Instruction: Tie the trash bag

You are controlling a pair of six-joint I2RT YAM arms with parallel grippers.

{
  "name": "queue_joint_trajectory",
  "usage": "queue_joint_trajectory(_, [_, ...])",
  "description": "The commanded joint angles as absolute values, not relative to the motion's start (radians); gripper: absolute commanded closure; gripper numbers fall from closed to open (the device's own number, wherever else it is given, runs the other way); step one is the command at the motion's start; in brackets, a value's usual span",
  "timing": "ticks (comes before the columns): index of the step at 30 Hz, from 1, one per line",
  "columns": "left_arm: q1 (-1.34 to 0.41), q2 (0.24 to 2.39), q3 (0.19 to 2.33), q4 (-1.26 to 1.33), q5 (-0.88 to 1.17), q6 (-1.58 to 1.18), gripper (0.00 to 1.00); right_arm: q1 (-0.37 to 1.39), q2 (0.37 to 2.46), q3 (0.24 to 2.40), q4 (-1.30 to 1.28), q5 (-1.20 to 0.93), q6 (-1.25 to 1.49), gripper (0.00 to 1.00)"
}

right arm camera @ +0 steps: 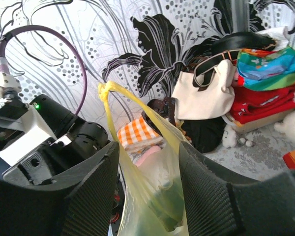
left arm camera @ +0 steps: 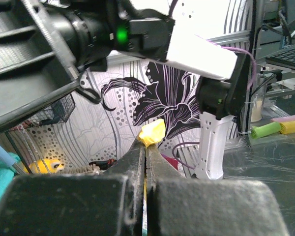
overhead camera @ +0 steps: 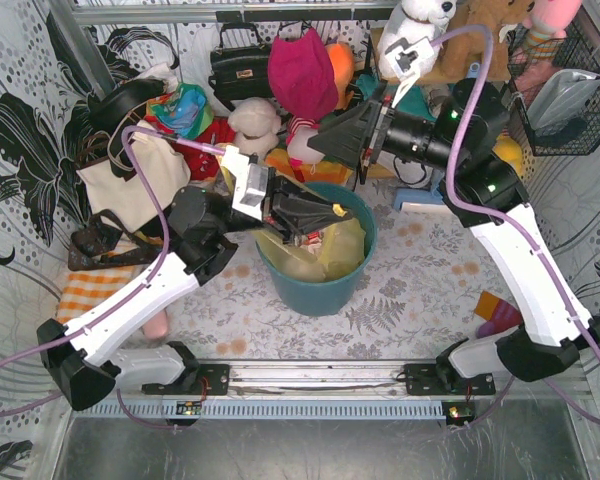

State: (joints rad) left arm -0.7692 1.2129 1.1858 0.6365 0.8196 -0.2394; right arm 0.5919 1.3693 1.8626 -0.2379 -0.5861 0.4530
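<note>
Trash bag (overhead camera: 345, 245) sits in teal bin (overhead camera: 315, 295), left gripper (left arm camera: 146, 145) pinching it, right gripper (right arm camera: 148, 152) wide.

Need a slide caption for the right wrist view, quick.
Yellow trash bag, its top drawn up into a knot-like bunch, framed by the open right hand.

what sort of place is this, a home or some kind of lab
Most likely a staged robot test cell, not a home: floral-print walls, a metal frame rail, piled stuffed toys, and a keyboard just outside.
</note>
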Motion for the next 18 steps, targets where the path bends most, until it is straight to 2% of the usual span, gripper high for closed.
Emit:
queue_joint_trajectory(1, [-0.769,1.168,1.157,0.704,0.860,-0.265,1.00,0.613,1.428,1.951,-0.171,-0.680,0.415,0.47])
queue_joint_trajectory(6, [-0.769,1.149,1.140,0.697,0.862,-0.277,1.00,0.670,1.526,2.064,-0.214,-0.699,0.351,0.40])
queue_joint_trajectory(12, [-0.770,1.153,1.139,0.704,0.865,-0.290,1.00,0.749,1.654,2.216,-0.259,-0.698,0.269,0.24])
queue_joint_trajectory(18, [-0.770,1.162,1.143,0.713,0.868,-0.295,1.00,0.827,1.749,2.299,-0.273,-0.688,0.175,0.17])
